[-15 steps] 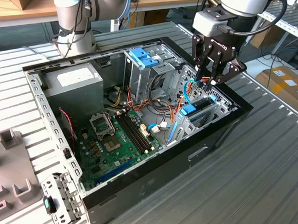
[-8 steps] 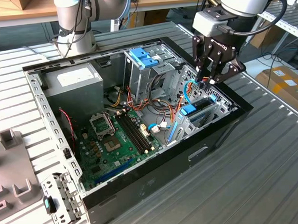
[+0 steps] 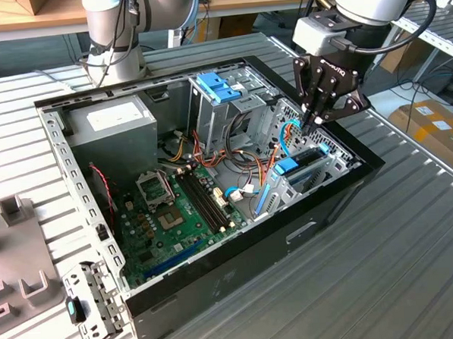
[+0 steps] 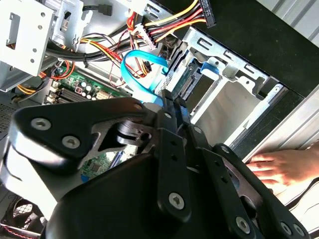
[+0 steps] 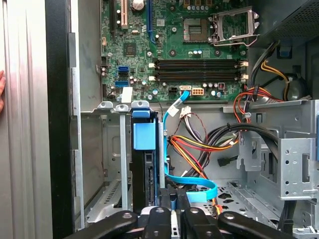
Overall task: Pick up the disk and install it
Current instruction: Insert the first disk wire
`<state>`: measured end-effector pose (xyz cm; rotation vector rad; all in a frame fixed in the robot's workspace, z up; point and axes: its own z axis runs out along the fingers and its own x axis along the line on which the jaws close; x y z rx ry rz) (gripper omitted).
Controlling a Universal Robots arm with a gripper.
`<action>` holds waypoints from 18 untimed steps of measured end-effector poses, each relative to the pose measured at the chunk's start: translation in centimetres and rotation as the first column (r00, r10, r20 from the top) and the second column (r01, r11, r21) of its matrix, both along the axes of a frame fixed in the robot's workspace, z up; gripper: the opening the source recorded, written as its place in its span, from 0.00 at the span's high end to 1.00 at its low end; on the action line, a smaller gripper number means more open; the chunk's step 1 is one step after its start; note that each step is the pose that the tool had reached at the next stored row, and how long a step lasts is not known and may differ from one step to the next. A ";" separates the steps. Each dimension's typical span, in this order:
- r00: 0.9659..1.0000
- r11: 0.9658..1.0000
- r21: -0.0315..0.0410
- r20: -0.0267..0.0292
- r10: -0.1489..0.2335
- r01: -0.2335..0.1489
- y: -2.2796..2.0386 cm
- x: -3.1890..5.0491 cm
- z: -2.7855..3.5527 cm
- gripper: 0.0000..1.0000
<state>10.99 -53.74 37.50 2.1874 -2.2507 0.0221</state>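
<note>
The disk (image 5: 148, 179) already stands on edge in its bay (image 5: 121, 164), seemingly almost seated, the gripper (image 5: 173, 198) just beside it, jaws slightly apart.

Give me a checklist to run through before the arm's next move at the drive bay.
1. Disk in the drive bay: ok, standing on edge in a slot.
2. Disk fully seated: cannot tell.
3. Gripper over the bay: ok.
4. Blue cable clear of gripper: not ok, it loops right beside it.
5. Person's hand away: not ok, it rests on the table beside the case.
</note>
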 end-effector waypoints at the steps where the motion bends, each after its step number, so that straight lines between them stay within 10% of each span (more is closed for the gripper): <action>1: 1.000 1.000 0.000 0.000 0.000 0.000 0.00 0.00 0.00 0.84; 18: 1.000 1.000 0.001 0.010 0.019 -0.019 0.00 -0.12 -0.03 0.84</action>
